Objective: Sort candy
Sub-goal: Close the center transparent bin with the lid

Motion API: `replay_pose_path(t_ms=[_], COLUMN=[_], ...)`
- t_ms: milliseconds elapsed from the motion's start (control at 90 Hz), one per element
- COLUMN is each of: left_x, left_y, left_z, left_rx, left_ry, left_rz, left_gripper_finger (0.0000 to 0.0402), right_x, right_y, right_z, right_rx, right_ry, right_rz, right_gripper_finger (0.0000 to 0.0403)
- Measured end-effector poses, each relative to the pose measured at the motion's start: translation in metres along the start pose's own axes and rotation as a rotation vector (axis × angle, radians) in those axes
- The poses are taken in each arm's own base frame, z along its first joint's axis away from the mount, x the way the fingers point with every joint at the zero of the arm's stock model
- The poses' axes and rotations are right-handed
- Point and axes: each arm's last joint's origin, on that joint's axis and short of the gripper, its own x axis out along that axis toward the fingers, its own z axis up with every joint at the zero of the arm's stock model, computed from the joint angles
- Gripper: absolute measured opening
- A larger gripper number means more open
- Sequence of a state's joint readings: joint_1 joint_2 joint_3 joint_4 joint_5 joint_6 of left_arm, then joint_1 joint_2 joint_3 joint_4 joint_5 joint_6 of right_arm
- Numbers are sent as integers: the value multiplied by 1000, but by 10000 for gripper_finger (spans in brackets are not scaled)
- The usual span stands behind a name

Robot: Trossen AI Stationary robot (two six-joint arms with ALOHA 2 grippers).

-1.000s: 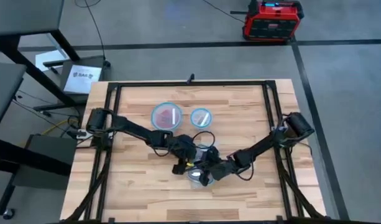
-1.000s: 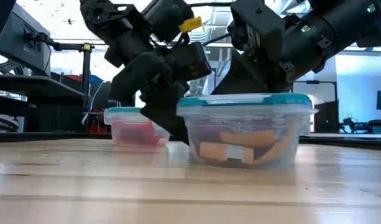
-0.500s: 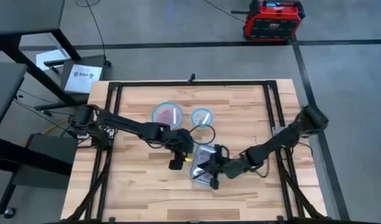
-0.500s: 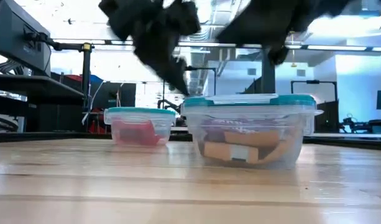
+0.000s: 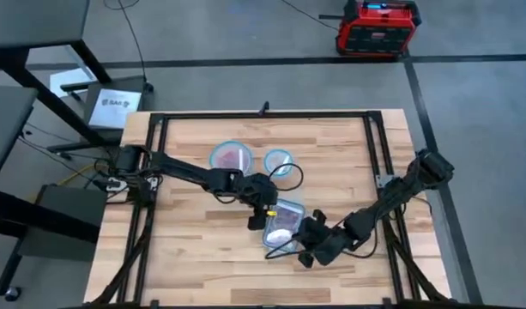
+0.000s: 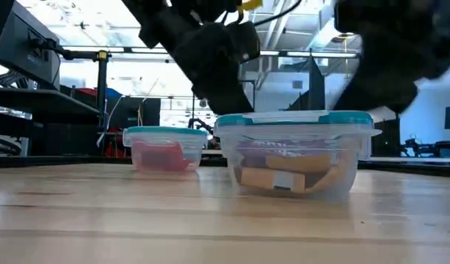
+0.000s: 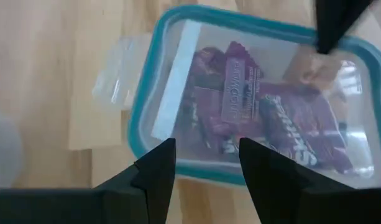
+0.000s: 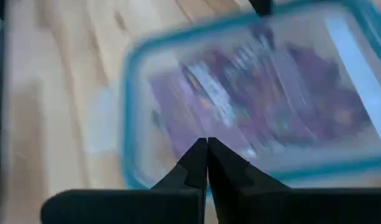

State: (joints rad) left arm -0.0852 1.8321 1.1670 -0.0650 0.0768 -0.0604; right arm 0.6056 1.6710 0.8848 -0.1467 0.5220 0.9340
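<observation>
A clear rectangular container with a blue-rimmed lid (image 5: 287, 215) stands mid-table, holding purple and orange candy (image 7: 252, 118). My left gripper (image 7: 207, 155) hangs open over the container's left rim (image 7: 139, 118); in the high view my left gripper (image 5: 259, 218) is just left of it. My right gripper (image 8: 207, 146) is shut and empty, just off the container's near end; the high view shows my right gripper (image 5: 302, 249) there. A round container with red candy (image 5: 232, 158) and a smaller one with a white stick (image 5: 278, 160) sit farther back. My left gripper comes down from above at the left edge of the lid (image 6: 236, 116). Whether its fingertips touch the lid, I cannot tell.
Black frame rails (image 5: 151, 172) run along the table's sides and far edge. A dark cable loops (image 5: 288, 178) between the small round container and the rectangular one. Bare wood (image 5: 194, 257) lies at the near left.
My right gripper has drawn back from over the rectangular container toward the table's near edge and a little right. My left gripper has moved a little right, up to the container's left rim. The container stays about where it was.
</observation>
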Motion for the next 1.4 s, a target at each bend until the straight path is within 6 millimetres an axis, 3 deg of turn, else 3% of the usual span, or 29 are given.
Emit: replay_pose_path(t_ms=[211,422,511,633,744,900,1033,1400], left_x=[2,0,-14,-35,-40,-32,-24,5], left_y=[-23,-57,-59,-55,-48,-35,-22,-6], left_z=[-3,6,15,18,12,-4,-20,-52], left_rx=[-182,-207,-153,-33,107,152,129,113], left_ry=[6,-106,-63,13,24,-31,-116,-75], left_rz=[-43,-140,-124,10,139,99,72,47], left_gripper_finger=[164,164,164,164,164,164,164,164], right_x=[-13,-24,-36,-46,-28,10,32,49], right_y=[-23,-54,-50,-34,-26,-28,-37,-46], right_z=[9,47,53,46,29,9,2,3], right_rx=[-157,-182,-160,-163,-161,-158,-136,-120], right_ry=[103,71,24,-80,-202,-296,-333,-265], right_rz=[-112,-170,-122,-70,-79,-45,-45,-28], right_gripper_finger=[0,0,0,0,0,0,0,0])
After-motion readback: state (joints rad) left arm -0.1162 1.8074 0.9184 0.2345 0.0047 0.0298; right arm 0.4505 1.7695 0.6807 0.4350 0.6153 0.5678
